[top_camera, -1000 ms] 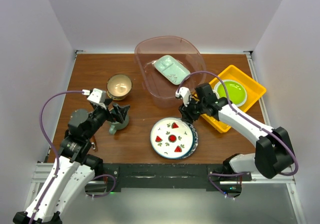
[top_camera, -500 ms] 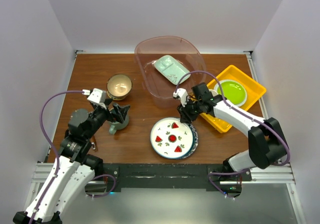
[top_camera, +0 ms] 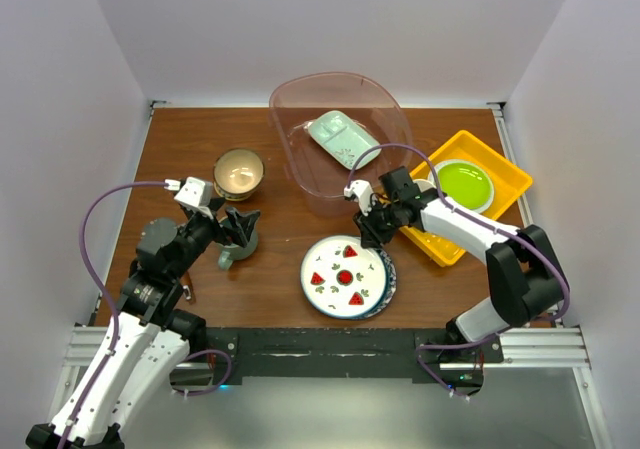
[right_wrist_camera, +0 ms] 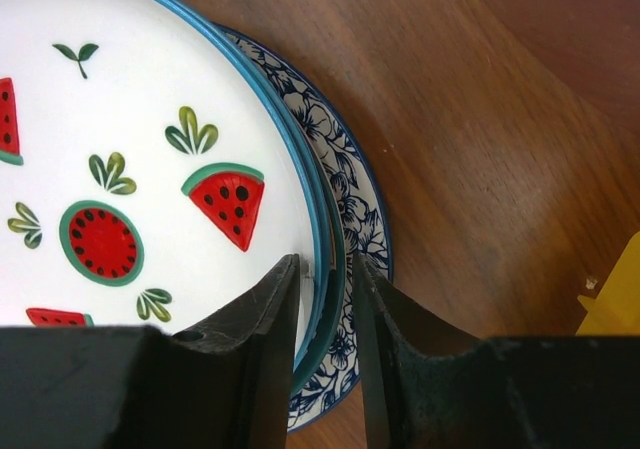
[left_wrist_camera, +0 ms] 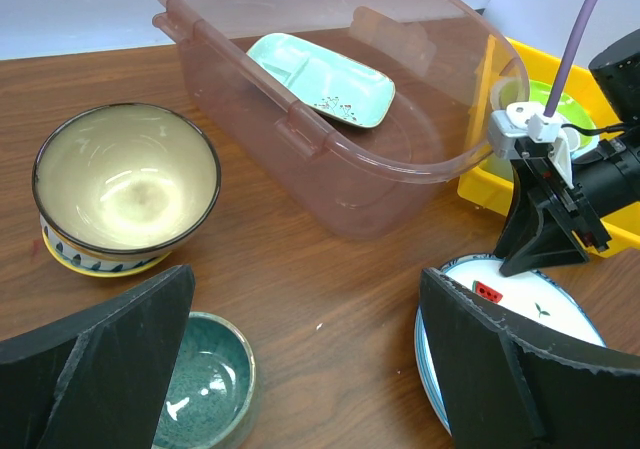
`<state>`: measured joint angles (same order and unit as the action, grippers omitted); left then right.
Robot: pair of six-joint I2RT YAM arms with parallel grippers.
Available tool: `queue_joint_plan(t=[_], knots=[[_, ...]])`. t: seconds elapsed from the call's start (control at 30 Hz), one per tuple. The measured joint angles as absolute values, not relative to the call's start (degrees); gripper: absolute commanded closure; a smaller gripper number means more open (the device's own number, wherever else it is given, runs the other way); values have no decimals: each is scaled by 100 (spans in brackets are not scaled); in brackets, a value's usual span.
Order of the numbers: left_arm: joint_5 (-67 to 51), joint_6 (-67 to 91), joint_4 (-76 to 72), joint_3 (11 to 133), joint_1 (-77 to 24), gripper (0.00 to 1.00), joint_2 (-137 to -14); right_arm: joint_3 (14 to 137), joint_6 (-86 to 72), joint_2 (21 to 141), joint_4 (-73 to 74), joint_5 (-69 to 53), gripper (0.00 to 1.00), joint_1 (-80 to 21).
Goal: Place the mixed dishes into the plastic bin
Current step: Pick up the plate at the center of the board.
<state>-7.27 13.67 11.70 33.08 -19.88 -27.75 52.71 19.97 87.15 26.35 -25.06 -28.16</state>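
A white plate with watermelon pictures [top_camera: 340, 274] lies on a blue floral plate [right_wrist_camera: 352, 209] at the front middle of the table. My right gripper [right_wrist_camera: 327, 269] points down at their right edge, jaws narrow but open. One finger is over the white face, the other over the floral plate, with the watermelon plate's teal rim [right_wrist_camera: 318, 204] between them. My left gripper [left_wrist_camera: 310, 369] hangs wide open well above the table, a teal mug [left_wrist_camera: 205, 384] by its left finger. A tan bowl [top_camera: 239, 171] stands behind it. The plastic bin [top_camera: 283, 139] at the back holds a mint divided tray [top_camera: 342, 139].
A yellow tray [top_camera: 505, 174] with a lime-green plate [top_camera: 463, 184] sits at the right, just behind my right arm. White walls close in the table on three sides. Bare wood shows between the bowl, the bin and the plates.
The right gripper's jaws have narrowed about the watermelon plate's rim and the arm has eased slightly down. The left arm has not moved.
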Motion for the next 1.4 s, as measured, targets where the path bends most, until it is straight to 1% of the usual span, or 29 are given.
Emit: queue_joint_plan(t=[0.1,0.13,0.37,0.6,1.4], knots=[[-727,1367,1170,3308,-1988,0,-2775,5306,2001,8774,2648,-2508,74,-2816],[-727,1367,1170,3308,-1988,0,-2775,5321,1997,8792,2652,-2508,78,-2816],[-729,1367,1170,3308,-1988,0,-2775,5352,1997,8803,2676,-2521,92,-2827],[-729,1367,1170,3308,-1988,0,-2777,5376,2012,8739,2692,-2517,100,-2827],[-840,1367,1168,3308,-1988,0,-2845,5376,2268,8298,2842,-2580,100,-2805]])
